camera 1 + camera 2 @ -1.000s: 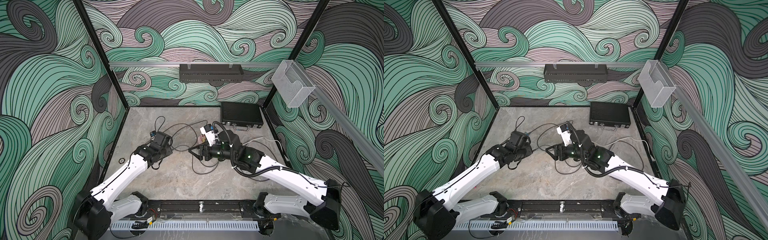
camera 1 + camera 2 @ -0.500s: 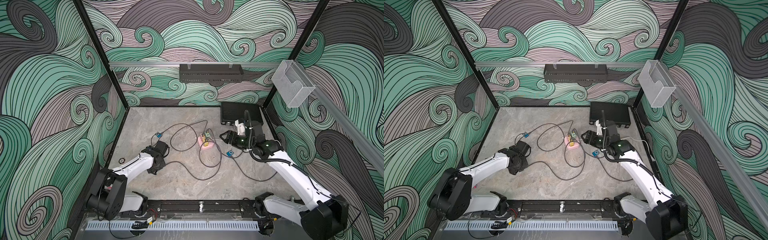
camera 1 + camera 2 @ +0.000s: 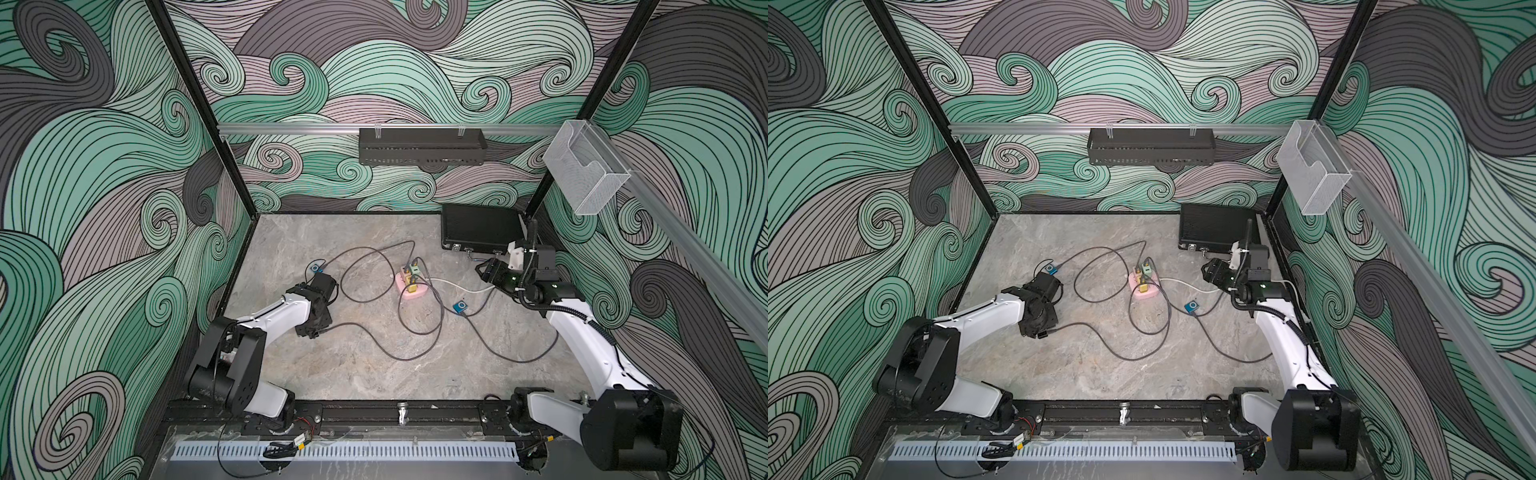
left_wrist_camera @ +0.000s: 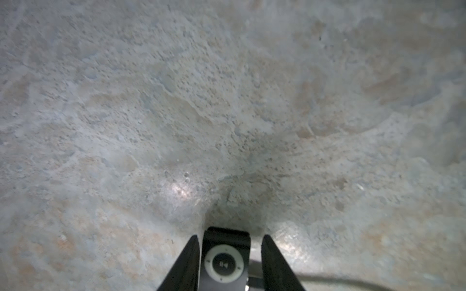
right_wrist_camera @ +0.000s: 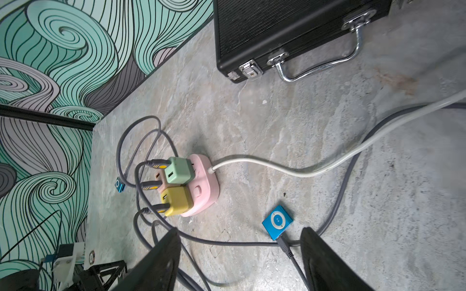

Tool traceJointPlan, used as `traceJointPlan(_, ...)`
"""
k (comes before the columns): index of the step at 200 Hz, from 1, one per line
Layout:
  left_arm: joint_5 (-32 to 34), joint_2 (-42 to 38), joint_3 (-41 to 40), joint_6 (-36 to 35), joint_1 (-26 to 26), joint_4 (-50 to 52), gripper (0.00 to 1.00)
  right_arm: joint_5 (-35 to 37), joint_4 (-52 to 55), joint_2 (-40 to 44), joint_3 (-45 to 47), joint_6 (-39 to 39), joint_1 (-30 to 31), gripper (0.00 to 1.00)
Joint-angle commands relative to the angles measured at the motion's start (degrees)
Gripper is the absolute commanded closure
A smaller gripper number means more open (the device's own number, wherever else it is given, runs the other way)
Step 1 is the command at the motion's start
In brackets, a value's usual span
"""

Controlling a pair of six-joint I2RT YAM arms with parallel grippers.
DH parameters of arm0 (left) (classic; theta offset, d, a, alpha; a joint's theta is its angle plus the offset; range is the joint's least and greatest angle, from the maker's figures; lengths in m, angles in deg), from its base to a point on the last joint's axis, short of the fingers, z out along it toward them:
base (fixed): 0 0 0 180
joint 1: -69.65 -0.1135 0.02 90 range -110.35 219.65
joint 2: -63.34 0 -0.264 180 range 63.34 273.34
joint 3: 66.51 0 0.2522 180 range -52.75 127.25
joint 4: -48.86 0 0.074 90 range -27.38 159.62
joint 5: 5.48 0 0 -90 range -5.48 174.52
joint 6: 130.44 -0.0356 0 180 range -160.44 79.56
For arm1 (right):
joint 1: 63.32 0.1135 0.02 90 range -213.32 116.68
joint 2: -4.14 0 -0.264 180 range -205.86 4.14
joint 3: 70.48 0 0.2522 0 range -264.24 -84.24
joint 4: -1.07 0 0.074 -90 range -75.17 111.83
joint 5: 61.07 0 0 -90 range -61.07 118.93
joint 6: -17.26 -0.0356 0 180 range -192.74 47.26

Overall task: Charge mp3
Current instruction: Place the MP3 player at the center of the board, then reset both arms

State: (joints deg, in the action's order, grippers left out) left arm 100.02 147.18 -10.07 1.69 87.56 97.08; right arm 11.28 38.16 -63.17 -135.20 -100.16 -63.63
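Loosely parted, left end effector (image 4: 229, 238) straddles black mp3 player (image 4: 225, 264), nine o'clock from pink power strip (image 3: 412, 294); right end effector (image 5: 239, 230) gapes empty. Lift straight, sparing its cable (image 4: 327, 279).

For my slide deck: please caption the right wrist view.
Open right gripper facing a cabled blue mp3 player, beside a pink power strip carrying three USB chargers.

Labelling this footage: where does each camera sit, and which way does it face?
Top views: high over the arm bases, looking down at the table; left arm and right arm show.
Left wrist: faces the table closely; left hand around a black player.
Right wrist: past the open right hand to a blue player, shared with both top views.
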Motion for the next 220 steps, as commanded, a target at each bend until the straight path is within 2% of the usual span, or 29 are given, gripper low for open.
traceJointPlan(1,0.7,1.8,2.2,-2.5,-1.3,1.2,0.57,-0.8,-0.2,0.6,0.9,2.4,-1.1,0.25)
traceJointPlan(17,-0.3,3.5,2.8,-3.0,-2.2,1.4,0.53,-0.6,0.2,1.5,1.1,2.9,-1.5,0.25)
traceJointPlan(36,-0.8,3.9,3.2,-3.2,-2.6,1.5,0.52,1.2,0.8,2.8,1.2,4.0,-1.7,0.25)
traceJointPlan(64,-1.2,-1.1,6.0,-5.1,-3.3,3.2,0.52,4.4,1.5,3.5,1.3,8.0,-1.7,0.24)
traceJointPlan(84,-2.0,-5.7,11.0,-10.0,-4.0,5.6,0.5,6.0,1.2,2.8,1.0,10.5,-1.8,0.23)
traceJointPlan(106,-0.1,-8.0,18.9,-16.6,-6.2,6.3,0.42,6.9,-0.9,1.5,0.6,12.4,-1.8,0.22)
traceJointPlan(126,-1.3,-8.1,25.4,-22.4,-9.5,4.5,0.41,7.8,-1.7,-0.7,-1.1,13.6,-1.7,0.21)
traceJointPlan(142,-3.2,-8.3,27.5,-28.4,-11.2,1.3,0.41,7.8,-1.2,-3.0,-3.1,15.1,-1.8,0.21)
traceJointPlan(163,-3.4,-9.1,25.8,-35.3,-12.2,-4.2,0.41,9.8,-1.7,-4.6,-3.2,16.9,-1.8,0.19)
traceJointPlan(181,-4.2,-11.0,19.7,-38.3,-13.6,-11.9,0.41,10.3,-7.4,-4.3,0.5,18.7,-1.8,0.18)
traceJointPlan(220,-8.4,-15.1,6.9,-37.6,-17.0,-26.7,0.37,13.7,-15.8,-6.6,4.7,20.2,-1.9,0.16)
